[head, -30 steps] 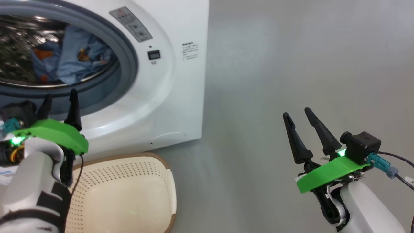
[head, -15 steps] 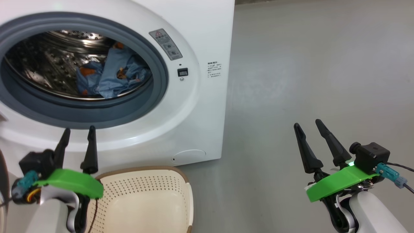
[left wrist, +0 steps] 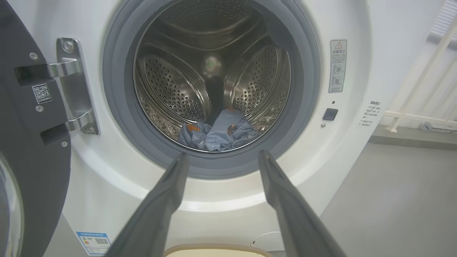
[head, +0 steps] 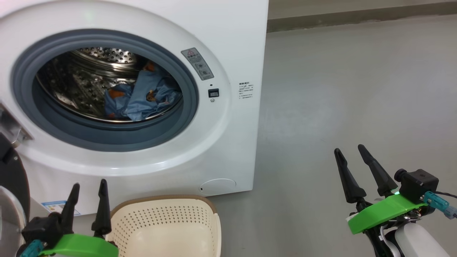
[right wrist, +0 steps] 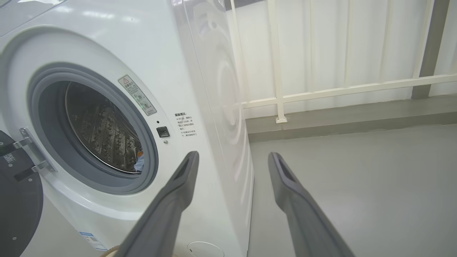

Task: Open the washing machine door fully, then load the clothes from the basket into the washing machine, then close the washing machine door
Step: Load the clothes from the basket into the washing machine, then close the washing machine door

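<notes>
Swung wide open at the left: door (left wrist: 32,142); heaped low in the drum (left wrist: 171,89) of the washer (head: 242,43): clothes (head: 142,101); on the floor (head: 339,89) just near of it, bare inside as far as shown: basket (head: 160,198). Spread apart, gripping nothing: fingers of left gripper (head: 89,184) beside the basket, of right gripper (head: 348,149) well right over floor. Opening and loading seemingly done; remaining: closing the door.

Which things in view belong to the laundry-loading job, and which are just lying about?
Job: big white front-loading washing machine; its black-rimmed round door, open; light blue printed clothes in the drum; cream perforated plastic basket; left gripper and right gripper, both open.
Lying about: white metal railing; grey floor.
</notes>
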### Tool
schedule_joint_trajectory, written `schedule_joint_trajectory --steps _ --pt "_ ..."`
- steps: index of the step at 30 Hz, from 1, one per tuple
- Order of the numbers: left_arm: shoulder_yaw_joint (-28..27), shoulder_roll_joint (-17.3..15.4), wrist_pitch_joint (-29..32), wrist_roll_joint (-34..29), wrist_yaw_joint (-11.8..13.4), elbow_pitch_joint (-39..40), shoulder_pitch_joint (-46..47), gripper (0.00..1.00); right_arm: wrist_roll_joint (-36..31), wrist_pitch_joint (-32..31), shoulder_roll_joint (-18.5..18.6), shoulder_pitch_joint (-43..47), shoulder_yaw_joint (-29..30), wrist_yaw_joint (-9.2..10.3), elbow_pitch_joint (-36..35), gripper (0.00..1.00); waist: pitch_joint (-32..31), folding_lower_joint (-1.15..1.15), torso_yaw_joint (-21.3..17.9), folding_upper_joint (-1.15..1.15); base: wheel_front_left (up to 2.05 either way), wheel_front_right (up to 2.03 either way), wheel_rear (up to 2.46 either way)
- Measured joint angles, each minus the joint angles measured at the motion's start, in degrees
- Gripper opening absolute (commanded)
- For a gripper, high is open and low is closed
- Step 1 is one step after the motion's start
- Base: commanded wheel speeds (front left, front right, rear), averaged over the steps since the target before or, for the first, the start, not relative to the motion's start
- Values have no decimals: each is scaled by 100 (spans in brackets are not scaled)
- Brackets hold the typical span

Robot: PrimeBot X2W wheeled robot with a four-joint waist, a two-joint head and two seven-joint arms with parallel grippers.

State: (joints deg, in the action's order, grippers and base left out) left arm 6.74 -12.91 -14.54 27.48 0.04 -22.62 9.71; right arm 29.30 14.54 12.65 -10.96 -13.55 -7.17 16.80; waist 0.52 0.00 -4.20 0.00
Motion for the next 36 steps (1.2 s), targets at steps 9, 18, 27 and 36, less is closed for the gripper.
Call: schedule_joint_trajectory --steps 9,18,27,36 --pt "-12 -14 102 98 82 403 -269 100 0 0 8 1 8 0 -5 100 -18 0 83 0 0 0 0" --pt "-4 -29 133 116 110 461 -304 100 0 0 15 1 4 0 -5 100 6 0 109 0 0 0 0" --pt "13 -35 144 137 110 490 -304 100 0 0 15 0 -33 0 -5 100 29 0 106 0 0 0 0" --pt "26 -35 143 183 103 501 -304 100 0 0 13 -1 -36 0 -5 100 43 0 105 0 0 0 0"
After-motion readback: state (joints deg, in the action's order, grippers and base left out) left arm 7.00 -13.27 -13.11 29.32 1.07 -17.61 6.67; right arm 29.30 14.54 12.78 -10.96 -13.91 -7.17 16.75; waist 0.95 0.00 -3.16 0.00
